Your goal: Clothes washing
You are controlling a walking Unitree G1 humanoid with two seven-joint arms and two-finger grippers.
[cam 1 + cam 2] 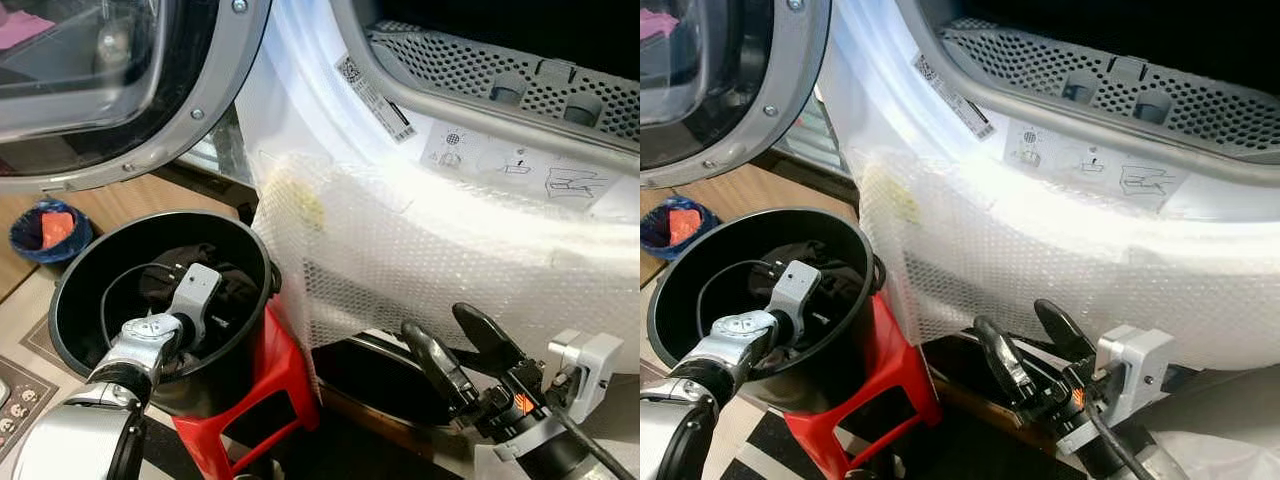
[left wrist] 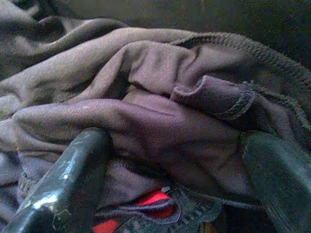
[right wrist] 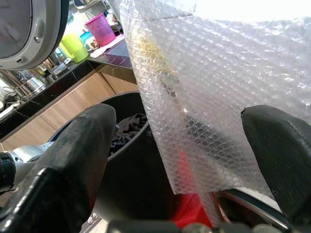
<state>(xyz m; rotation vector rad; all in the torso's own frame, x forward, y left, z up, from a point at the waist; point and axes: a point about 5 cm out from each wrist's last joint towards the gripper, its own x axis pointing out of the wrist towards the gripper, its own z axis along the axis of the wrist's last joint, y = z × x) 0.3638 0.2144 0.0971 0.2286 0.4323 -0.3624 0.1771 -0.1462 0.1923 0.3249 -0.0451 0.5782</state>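
Note:
A black bucket (image 1: 70, 270) stands on a red stool (image 1: 275, 385) beside the washing machine (image 1: 330, 90). Dark clothes (image 1: 238, 292) lie inside it. My left arm reaches down into the bucket, its wrist (image 1: 195, 292) just above the clothes. In the left wrist view my left gripper (image 2: 175, 165) is open, its fingers (image 2: 68, 179) pressed into a dark purplish garment (image 2: 160, 111) that bulges between them; a red scrap (image 2: 155, 198) shows underneath. My right gripper (image 1: 438, 322) hangs open and empty in front of the machine's bubble-wrapped lower front (image 1: 420, 250).
The machine's round door (image 1: 120, 100) stands swung open at upper left, above the bucket. The perforated drum (image 1: 480, 65) opens at upper right. A blue bowl (image 1: 25, 235) with something orange sits on the floor to the left. Pink and green cups (image 3: 99, 28) stand on a far counter.

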